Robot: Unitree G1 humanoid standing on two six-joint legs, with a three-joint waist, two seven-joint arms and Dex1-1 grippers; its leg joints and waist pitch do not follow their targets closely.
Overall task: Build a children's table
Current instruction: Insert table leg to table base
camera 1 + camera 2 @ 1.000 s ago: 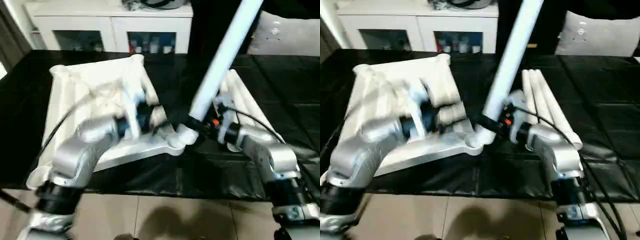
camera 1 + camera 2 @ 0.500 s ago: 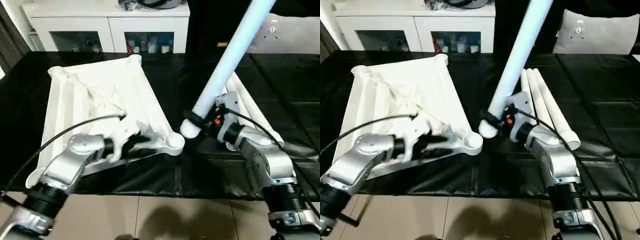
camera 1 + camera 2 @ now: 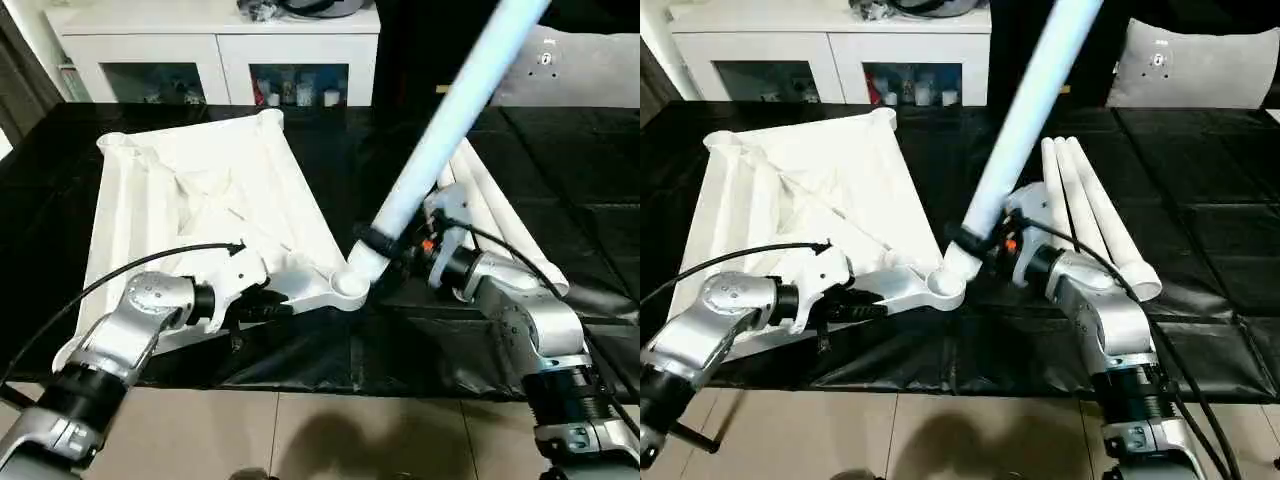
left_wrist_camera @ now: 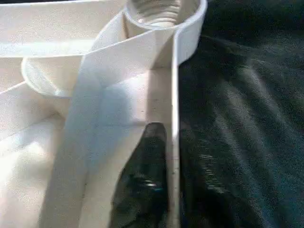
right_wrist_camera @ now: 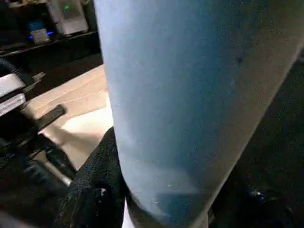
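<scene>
Jaws: L pinching tabletop (image 3: 200, 200) rim, R gripper (image 3: 392, 248) clamped on leg (image 3: 440, 130).
Leg-fitting step; I need leg tip lined w/ corner socket (image 3: 349, 283), centre frame, then pushed down.

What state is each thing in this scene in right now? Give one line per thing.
Table top: upside down on the black mat, ribs up.
Corner socket: leg's end at its rim.
Held leg: tilted, gripped near its lower end.
Spare legs: three, lying side by side.
Left gripper: clamped on the top's edge wall.
Right gripper: shut on the held leg.
Cabinet: doors closed.
</scene>
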